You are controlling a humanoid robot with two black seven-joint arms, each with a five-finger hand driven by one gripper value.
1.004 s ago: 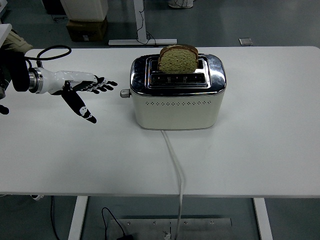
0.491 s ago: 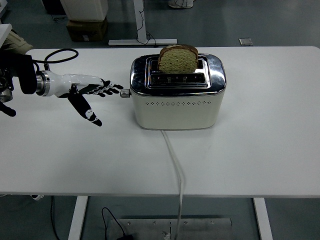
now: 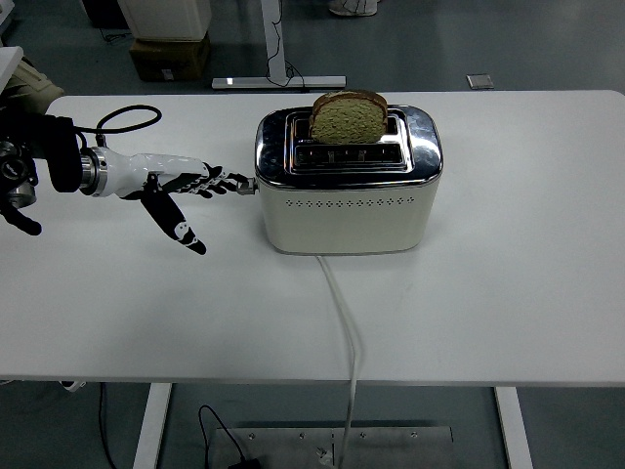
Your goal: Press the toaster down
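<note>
I see the big white table (image 3: 508, 293) filling most of my view. The toaster (image 3: 347, 186) sits on it a bit past the middle, toward 12 o'clock. It is cream on the sides and shiny silver on top. A white cord (image 3: 344, 322) runs from its front straight back toward me at 6 o'clock and drops over the near edge of the table.

My left arm (image 3: 49, 166) comes in from 9 o'clock, black at the edge and then white near the wrist. The left hand (image 3: 181, 186) is flat and stretched out, with the fingers close together and holding nothing. The fingers point at 3 o'clock, right at the toaster's side. The thumb (image 3: 179, 227) hangs down and away toward 5 o'clock.

From the hand, the toaster is at 3 o'clock, very close. The fingertips (image 3: 237, 182) reach the small lever (image 3: 246, 189) that sticks out of the toaster's left side. They look like they touch it, but I cannot be sure.

A slice of bread (image 3: 349, 116) stands up tall in the back slot, brown crust on top
</note>
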